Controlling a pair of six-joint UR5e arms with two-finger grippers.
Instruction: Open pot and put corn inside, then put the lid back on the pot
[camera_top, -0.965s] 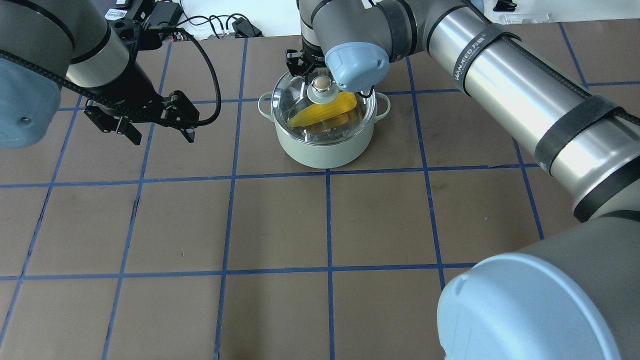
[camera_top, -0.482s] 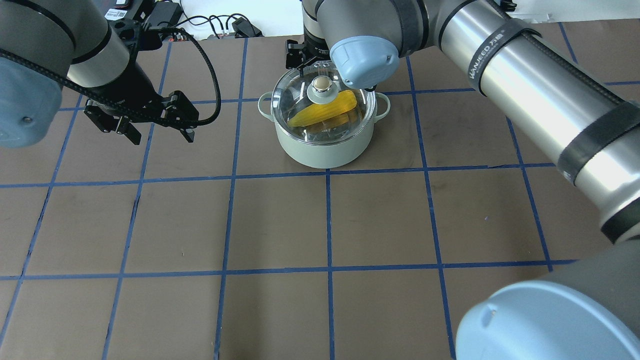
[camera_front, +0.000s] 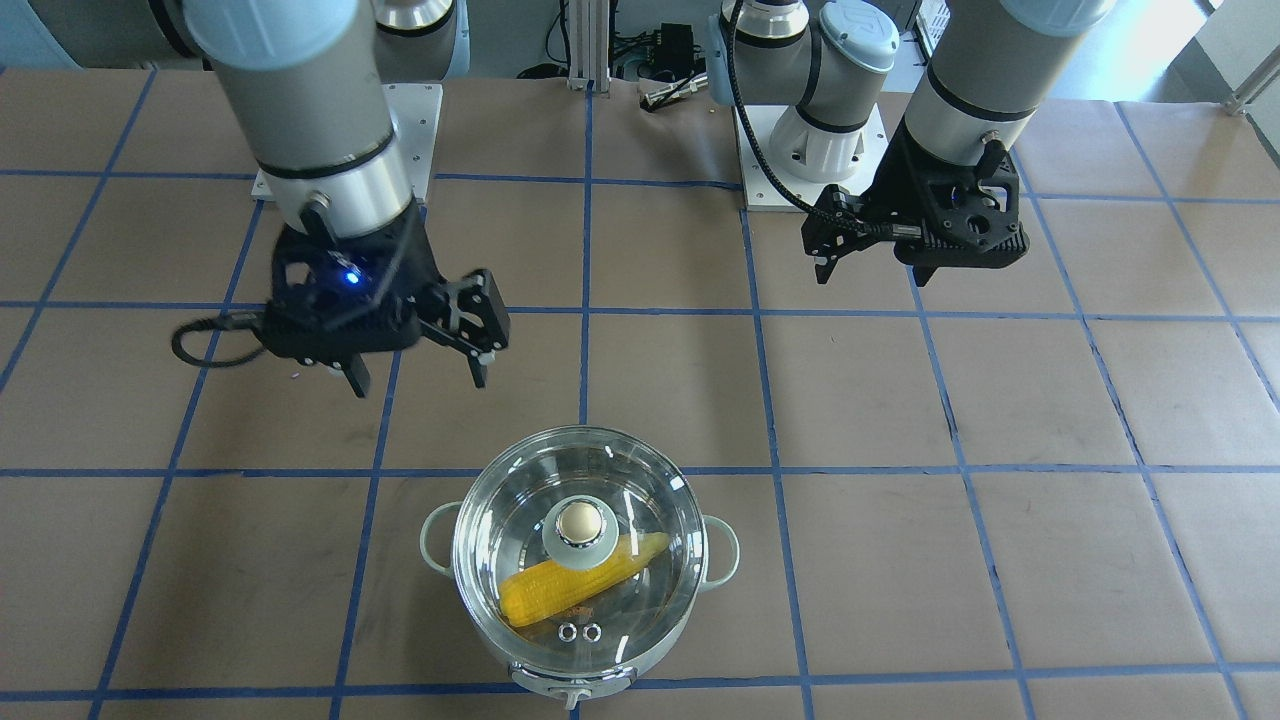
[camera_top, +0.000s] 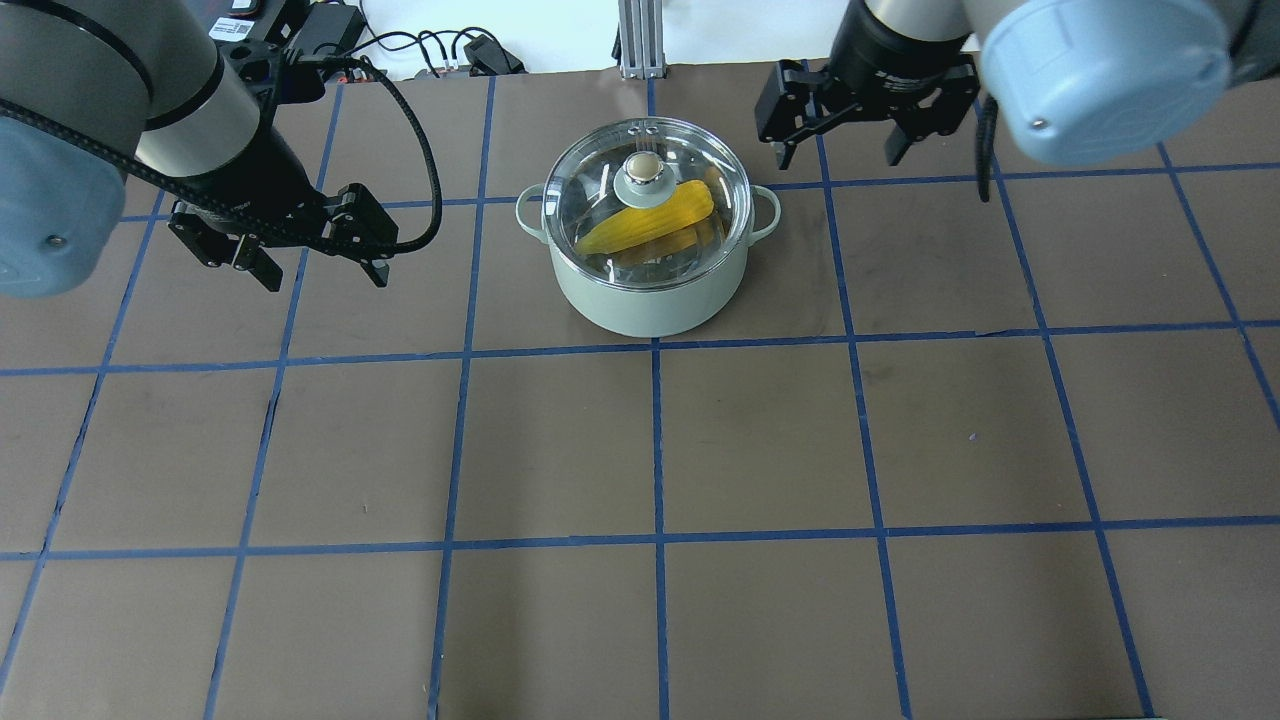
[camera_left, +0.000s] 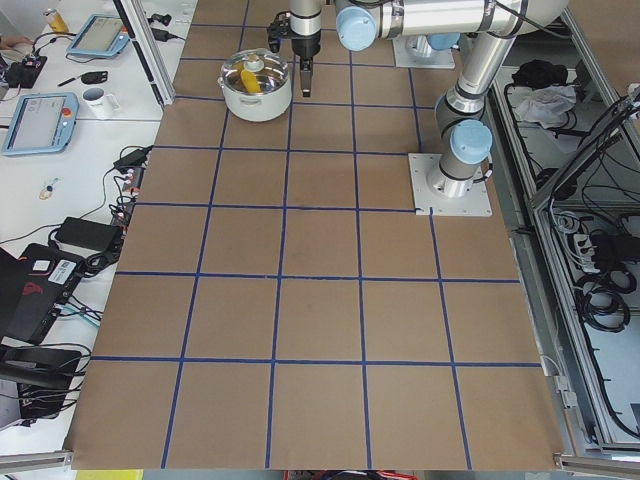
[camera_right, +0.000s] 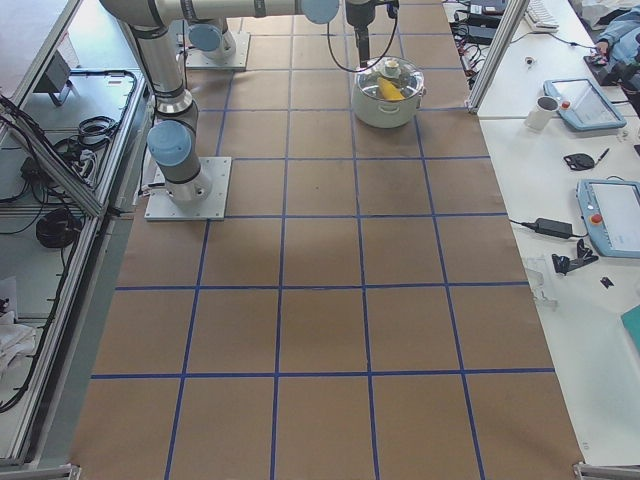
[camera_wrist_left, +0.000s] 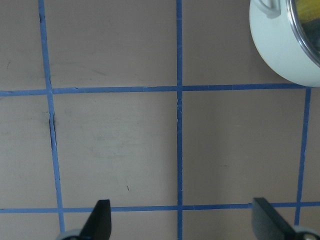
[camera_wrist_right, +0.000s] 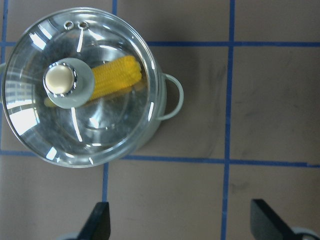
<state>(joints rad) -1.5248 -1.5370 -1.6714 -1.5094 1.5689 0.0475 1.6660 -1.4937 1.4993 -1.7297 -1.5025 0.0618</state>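
The pale mint-green pot (camera_top: 650, 295) stands at the far middle of the table. The glass lid (camera_top: 600, 190) with its gold knob sits on the pot, and the yellow corn (camera_top: 660, 222) lies inside under the glass. My right gripper (camera_top: 838, 152) is open and empty, raised to the right of the pot. My left gripper (camera_top: 325, 275) is open and empty, hovering left of the pot. In the right wrist view the lid (camera_wrist_right: 100, 130), the corn (camera_wrist_right: 117, 77) and the open fingers (camera_wrist_right: 97, 222) show. The left wrist view shows the pot (camera_wrist_left: 285, 45) at top right.
Brown table paper carries a blue tape grid (camera_top: 655, 440). Cables and power adapters (camera_top: 440, 45) lie past the far edge beside an aluminium post (camera_top: 632, 35). A side table with tablets and a mug (camera_right: 548, 112) stands beyond the pot's end.
My right gripper has come off the lid knob and moved up and to the right, open. The lid stays on the pot. The left arm has not moved.
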